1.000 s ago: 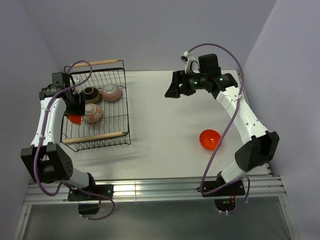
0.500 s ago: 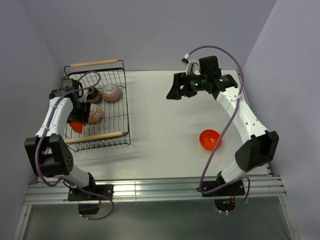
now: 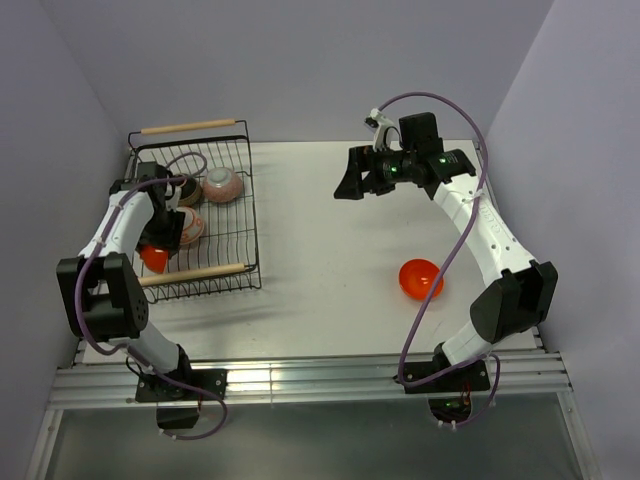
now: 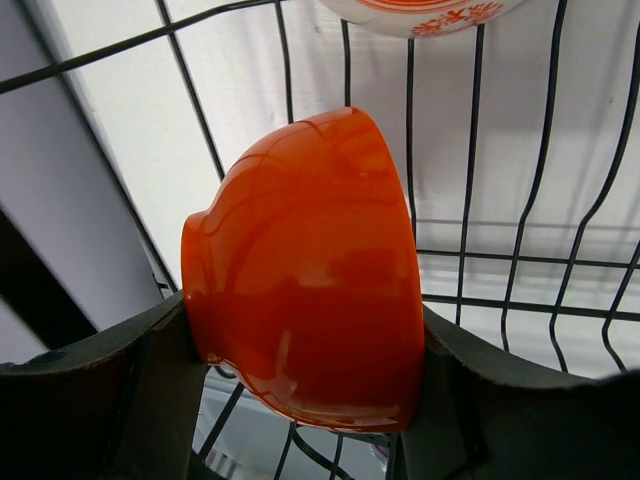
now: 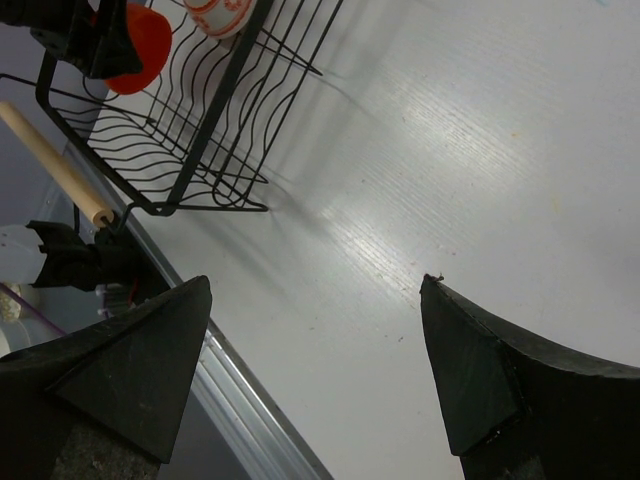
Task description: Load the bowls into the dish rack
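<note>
Orange bowl (image 4: 310, 270) clamped on edge in the left gripper (image 4: 310, 335) at the seven-o'clock corner of the dish rack (image 3: 195, 273), right gripper (image 3: 345, 178) gaping wide with the spare bowl (image 3: 420, 279) at its five o'clock.

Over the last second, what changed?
The left gripper, shut on an orange bowl, carried it toward the near handle of the rack; nothing let go. The open right gripper, the second orange bowl on the table, and the pink bowl and patterned bowl in the rack stayed put.
</note>
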Controlling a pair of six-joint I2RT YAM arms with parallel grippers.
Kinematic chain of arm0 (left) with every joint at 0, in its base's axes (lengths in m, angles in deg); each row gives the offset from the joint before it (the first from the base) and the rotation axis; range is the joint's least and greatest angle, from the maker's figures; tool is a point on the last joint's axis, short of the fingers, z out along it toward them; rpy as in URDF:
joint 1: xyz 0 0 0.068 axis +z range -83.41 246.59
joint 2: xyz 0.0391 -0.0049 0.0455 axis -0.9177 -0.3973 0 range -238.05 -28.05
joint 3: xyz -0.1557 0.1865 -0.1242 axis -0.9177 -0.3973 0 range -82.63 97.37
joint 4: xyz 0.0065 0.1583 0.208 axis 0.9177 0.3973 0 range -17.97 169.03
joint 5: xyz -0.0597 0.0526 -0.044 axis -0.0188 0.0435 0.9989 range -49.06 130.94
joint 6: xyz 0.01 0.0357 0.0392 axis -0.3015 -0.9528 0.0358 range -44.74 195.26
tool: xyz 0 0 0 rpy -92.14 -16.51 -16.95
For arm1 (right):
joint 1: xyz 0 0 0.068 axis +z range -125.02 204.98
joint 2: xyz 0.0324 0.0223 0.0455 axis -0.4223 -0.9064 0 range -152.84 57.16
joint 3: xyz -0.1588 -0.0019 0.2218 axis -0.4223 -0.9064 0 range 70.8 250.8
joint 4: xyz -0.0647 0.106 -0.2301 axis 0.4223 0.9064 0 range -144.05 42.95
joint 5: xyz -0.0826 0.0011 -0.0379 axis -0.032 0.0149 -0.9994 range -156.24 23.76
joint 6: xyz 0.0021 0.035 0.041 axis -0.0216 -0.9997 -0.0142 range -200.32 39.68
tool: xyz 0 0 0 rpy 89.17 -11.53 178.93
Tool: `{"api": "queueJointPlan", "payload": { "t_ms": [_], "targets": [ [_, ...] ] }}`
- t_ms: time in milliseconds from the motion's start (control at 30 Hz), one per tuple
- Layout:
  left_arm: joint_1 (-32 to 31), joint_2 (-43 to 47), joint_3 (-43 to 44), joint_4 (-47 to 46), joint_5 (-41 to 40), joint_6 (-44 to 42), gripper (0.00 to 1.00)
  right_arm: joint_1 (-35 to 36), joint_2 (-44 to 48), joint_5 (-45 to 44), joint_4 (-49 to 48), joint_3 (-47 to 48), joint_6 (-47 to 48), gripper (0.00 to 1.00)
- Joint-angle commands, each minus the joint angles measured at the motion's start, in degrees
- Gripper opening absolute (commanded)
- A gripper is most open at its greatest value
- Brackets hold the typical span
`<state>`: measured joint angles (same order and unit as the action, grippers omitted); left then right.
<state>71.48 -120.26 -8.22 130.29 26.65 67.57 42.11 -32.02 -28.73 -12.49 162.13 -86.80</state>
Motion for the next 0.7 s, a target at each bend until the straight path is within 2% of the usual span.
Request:
{"api": "queueJointPlan", "payload": {
  "t_ms": [0,500,667],
  "targets": [
    [-0.58,-1.39,2.84,0.1,-0.39,1.0,0.0,-0.6,1.82,0.19,-1.66,-1.06,0.85,0.92],
    [-2.51,-3.42,1.35,-0.16,-1.45,3.55,0.0,-1.39,1.82,0.36,-0.96,-1.33,1.38,0.92],
    [-2.6,-1.58,5.55,2.81,-2.06,3.99,0.0,-1.48,2.17,0.71,-1.04,-1.86,1.38,0.92]
  ]
}}
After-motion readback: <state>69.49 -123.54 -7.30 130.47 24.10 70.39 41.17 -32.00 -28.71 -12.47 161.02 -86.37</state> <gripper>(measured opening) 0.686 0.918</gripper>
